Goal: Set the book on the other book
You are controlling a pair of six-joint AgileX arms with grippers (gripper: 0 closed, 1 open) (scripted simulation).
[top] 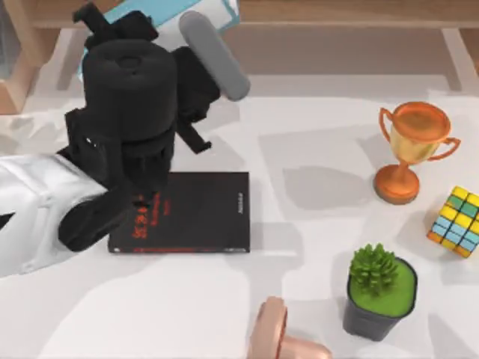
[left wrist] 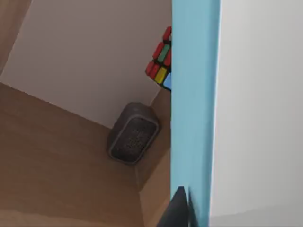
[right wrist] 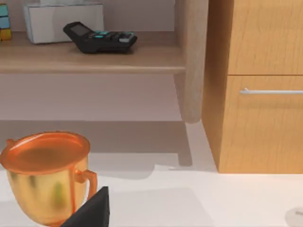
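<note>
The light blue book [top: 200, 10] is held up above the table's far left, partly hidden under my left arm. My left gripper [top: 120, 24] is shut on it. In the left wrist view the book's blue edge [left wrist: 194, 94] runs straight up the picture, with one black fingertip [left wrist: 179, 208] pressed against it. The other book [top: 196, 213], black with red lettering, lies flat on the white table just below and nearer than the left arm, which covers its left end. One black finger [right wrist: 92, 210] of my right gripper shows beside the trophy [right wrist: 45, 177].
An orange trophy [top: 414, 146], a colour cube [top: 456, 222] and a potted green plant [top: 380, 292] stand on the right half. A pink object [top: 275, 338] lies at the near edge. A grey rounded bar [top: 215, 56] juts out beside the left arm. Wooden shelving lines the far side.
</note>
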